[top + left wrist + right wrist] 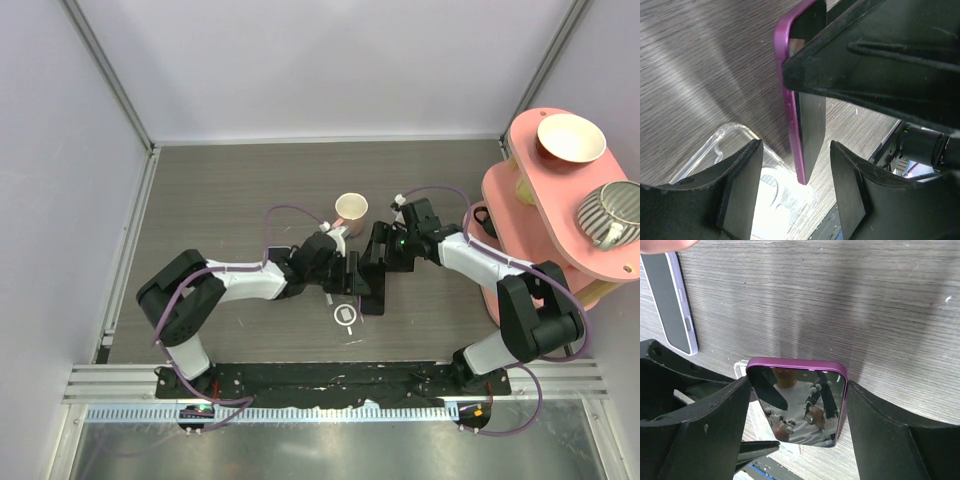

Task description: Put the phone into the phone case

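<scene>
The purple phone with a dark glossy screen stands on edge, tilted, above the table. My right gripper is shut on its two long sides. In the left wrist view the phone hangs between my left gripper's open fingers, with a gap on each side. The clear phone case lies flat on the table just under the phone's lower corner. In the top view the case shows a white ring, and both grippers meet above it, the left and the right.
A second, pale phone lies flat on the table beyond the case. A pink mug stands behind the grippers. A pink two-tier stand with a bowl and a striped mug is at the right edge.
</scene>
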